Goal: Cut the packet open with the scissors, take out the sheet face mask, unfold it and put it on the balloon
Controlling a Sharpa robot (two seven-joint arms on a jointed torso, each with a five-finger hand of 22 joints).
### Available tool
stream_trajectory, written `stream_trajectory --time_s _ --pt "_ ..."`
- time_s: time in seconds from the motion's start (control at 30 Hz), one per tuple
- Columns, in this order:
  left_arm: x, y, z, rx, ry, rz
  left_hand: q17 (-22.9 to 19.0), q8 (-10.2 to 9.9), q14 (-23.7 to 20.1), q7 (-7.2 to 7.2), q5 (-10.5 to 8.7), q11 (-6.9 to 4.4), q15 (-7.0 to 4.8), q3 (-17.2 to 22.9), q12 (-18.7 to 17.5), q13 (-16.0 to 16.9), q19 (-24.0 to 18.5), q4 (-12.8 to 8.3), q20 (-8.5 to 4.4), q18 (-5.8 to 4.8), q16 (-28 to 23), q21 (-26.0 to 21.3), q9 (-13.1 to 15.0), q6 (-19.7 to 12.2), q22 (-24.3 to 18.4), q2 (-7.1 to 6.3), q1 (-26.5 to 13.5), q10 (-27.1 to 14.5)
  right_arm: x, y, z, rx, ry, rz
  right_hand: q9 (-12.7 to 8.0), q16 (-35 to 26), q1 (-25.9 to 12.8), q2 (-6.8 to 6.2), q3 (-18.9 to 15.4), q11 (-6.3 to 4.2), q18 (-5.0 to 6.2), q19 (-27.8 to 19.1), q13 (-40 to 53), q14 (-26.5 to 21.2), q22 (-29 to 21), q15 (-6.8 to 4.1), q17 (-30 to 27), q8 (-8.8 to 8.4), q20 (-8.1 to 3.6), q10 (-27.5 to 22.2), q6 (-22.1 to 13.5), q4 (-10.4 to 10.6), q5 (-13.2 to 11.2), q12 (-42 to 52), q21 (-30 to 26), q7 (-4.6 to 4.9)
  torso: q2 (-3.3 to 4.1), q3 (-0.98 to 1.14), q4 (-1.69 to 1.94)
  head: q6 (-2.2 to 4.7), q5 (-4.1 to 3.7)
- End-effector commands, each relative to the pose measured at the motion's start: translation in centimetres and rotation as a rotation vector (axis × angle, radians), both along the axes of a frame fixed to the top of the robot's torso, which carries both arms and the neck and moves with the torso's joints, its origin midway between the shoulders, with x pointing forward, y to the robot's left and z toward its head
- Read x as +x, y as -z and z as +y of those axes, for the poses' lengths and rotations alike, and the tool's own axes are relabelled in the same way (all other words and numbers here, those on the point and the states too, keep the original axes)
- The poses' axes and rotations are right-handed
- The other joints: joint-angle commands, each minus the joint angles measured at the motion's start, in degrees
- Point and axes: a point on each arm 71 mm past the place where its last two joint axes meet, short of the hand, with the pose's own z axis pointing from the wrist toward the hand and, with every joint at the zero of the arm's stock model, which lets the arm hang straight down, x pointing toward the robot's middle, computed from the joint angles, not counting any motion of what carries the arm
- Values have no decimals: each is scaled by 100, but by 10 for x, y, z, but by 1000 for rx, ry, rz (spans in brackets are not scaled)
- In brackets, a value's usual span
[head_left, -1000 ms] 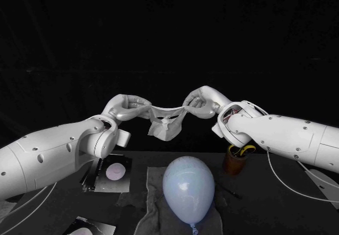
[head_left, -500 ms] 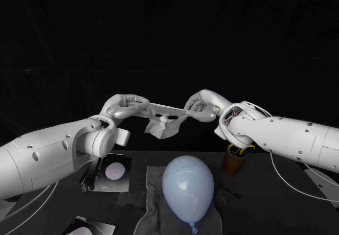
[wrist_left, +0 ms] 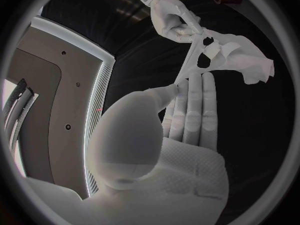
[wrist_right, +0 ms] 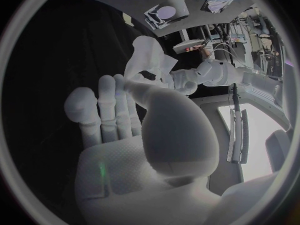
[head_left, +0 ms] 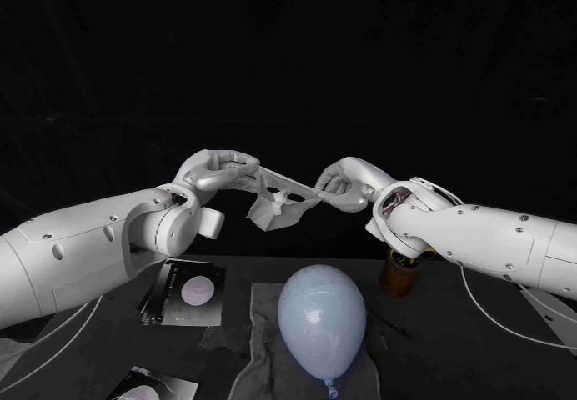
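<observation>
Left robot hand (head_left: 223, 172) and right robot hand (head_left: 340, 184) each pinch a top corner of the face mask (head_left: 278, 206). It hangs between them, off the bench (head_left: 469, 350). Balloon (head_left: 321, 321) lies on a cloth (head_left: 241, 337) below.

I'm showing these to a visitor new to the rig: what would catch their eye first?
The white sheet face mask hangs stretched in mid-air, pinched between the left hand and the right hand. Beneath it, a pale balloon lies on a grey cloth.
</observation>
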Motion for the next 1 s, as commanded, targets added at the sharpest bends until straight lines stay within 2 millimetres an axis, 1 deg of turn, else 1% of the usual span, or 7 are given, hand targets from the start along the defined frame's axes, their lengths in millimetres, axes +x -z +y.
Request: stream_trajectory --time_s 0.03,0.2,0.3,0.5,0.63,0.83,1.0 --pt "-2 -2 -5 28 64 18 7 19 40 -13 24 3 -1 11 -18 6 44 -9 -9 82 -14 31 1619 -40 -6 45 19 31 -2 -1 -3 45 24 -20 3 5 17 0 -17 -37 88 46 5 2 630 -46 6 19 -2 79 45 -30 14 33 26 -15 1 1 -3 13 -3" --pt "-4 -2 -7 49 79 15 13 24 46 -15 23 2 0 8 -18 10 44 -3 -9 77 -16 28 1630 -39 -10 38 5 36 -5 -3 -7 164 16 9 3 5 16 1 -16 -38 93 35 6 3 624 -46 6 19 -3 79 45 -29 14 33 4 -15 0 -4 -10 21 5" --pt "-5 -2 -8 56 81 13 21 29 57 -17 23 1 -1 8 -16 14 41 5 -8 74 -15 22 1642 -39 -14 39 -8 42 -7 -4 -10 288 7 36 3 4 15 6 -15 -37 97 22 6 1 618 -46 6 16 -3 75 42 -26 14 30 -21 -15 1 -2 -5 23 3" --pt "-6 -2 -6 41 69 19 134 76 192 -17 22 -1 -22 43 -19 51 144 64 -24 82 46 8 1771 -153 -49 109 -66 12 -11 -3 -17 453 -14 101 2 -10 9 26 -7 -30 111 -23 7 -20 596 -40 3 3 -1 53 24 -12 14 13 -103 -9 0 -2 -6 43 -3" --pt "-10 -2 -2 20 62 21 315 173 336 -51 27 -43 -82 92 40 123 345 29 -101 82 149 43 1919 -165 -66 37 -81 47 -17 0 -20 482 -50 162 2 -11 9 26 -7 -30 110 -21 7 -22 598 -40 3 3 -1 52 23 -12 14 13 -98 -9 -10 2 -15 32 -5" --pt "-19 0 5 6 56 21 502 188 405 -89 25 -79 -123 110 73 167 430 39 -153 70 292 137 1965 -120 -26 -13 -135 98 -29 4 -20 469 -110 226 2 -12 12 28 -6 -30 111 -25 7 -25 596 -40 3 2 0 51 22 -14 14 12 -104 -9 -43 10 -11 34 -30" --pt "-30 7 10 -2 62 33 553 187 395 -97 25 -84 -126 122 77 176 427 54 -158 65 323 154 1974 -109 -17 -14 -158 107 -42 5 -21 463 -153 257 2 -13 14 29 -6 -30 110 -23 8 -26 597 -40 3 1 0 50 21 -16 14 11 -101 -9 -115 27 -12 -36 -77"
